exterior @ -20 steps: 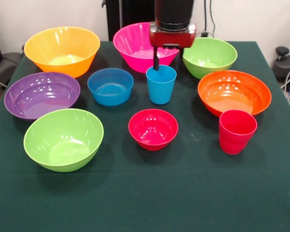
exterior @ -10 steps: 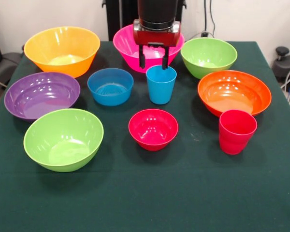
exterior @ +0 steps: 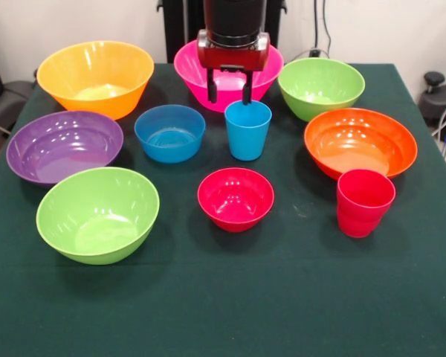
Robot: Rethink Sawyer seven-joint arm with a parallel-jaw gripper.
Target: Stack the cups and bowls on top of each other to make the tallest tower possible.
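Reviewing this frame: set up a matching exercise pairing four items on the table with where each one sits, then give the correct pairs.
Things:
1. blue cup
2. red cup
3. small red bowl
4. purple bowl

Places:
A. at the picture's left edge of the table
B. just below the open gripper
C. in front of the orange bowl
D. nearer the camera than the blue cup

Pairs: 1-B, 2-C, 3-D, 4-A

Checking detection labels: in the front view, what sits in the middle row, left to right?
Purple bowl → small blue bowl → blue cup → orange bowl. The open gripper hangs just behind the blue cup, holding nothing.
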